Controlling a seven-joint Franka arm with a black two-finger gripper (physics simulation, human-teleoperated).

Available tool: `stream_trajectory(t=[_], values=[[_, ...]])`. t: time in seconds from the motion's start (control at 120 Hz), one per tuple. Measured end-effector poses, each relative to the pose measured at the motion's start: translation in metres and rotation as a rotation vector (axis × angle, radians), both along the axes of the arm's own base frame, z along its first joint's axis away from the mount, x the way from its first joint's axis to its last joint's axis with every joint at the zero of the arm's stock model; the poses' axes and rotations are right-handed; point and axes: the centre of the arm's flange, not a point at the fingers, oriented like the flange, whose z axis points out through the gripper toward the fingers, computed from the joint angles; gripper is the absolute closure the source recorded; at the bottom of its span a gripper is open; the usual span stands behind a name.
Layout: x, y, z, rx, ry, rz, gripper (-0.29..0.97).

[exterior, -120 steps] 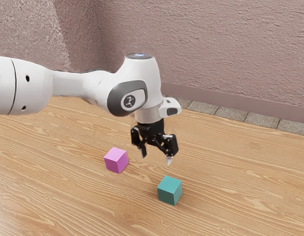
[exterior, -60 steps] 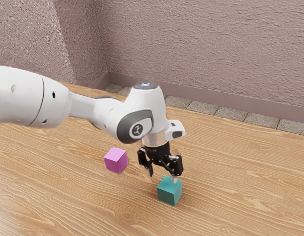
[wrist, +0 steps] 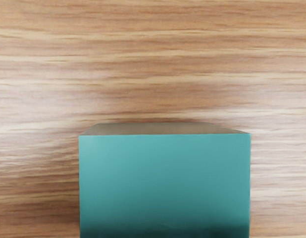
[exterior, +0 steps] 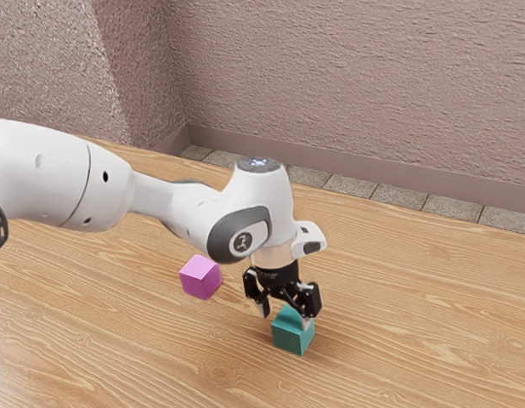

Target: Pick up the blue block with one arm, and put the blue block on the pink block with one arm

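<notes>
The blue block (exterior: 293, 337), teal in shade, rests on the wooden table (exterior: 415, 289) in the exterior view. My gripper (exterior: 285, 313) hangs straight down over it, open, with one finger at either side of the block's top and no visible grip. The pink block (exterior: 200, 277) stands on the table a short way toward the exterior view's left, apart from the gripper and from the blue block. In the wrist view the blue block (wrist: 164, 183) sits directly under my hand, with wood grain beyond it.
A rough pinkish wall (exterior: 373, 76) with a baseboard and a strip of grey tiles (exterior: 398, 195) runs along the back of the table. My arm's white links (exterior: 118, 200) reach in from the exterior view's left, above the pink block.
My hand has moved toward the exterior view's right and come down from above the table until its fingers flank the blue block. Neither block has moved.
</notes>
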Motion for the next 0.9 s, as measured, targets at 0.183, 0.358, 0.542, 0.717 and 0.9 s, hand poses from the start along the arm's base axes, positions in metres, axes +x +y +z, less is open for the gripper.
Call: stream_trajectory(t=[0.183,0.358,0.542,0.717,0.9], values=[[-0.001,-0.002,-0.010,0.006,0.012,0.002,0.07],[0.000,-0.002,-0.014,0.021,0.002,-0.010,0.07],[0.004,-0.003,-0.014,0.026,-0.013,-0.018,0.08],[0.006,-0.003,-0.017,0.028,-0.018,-0.021,0.08],[0.006,-0.003,-0.024,0.030,-0.015,-0.022,0.09]])
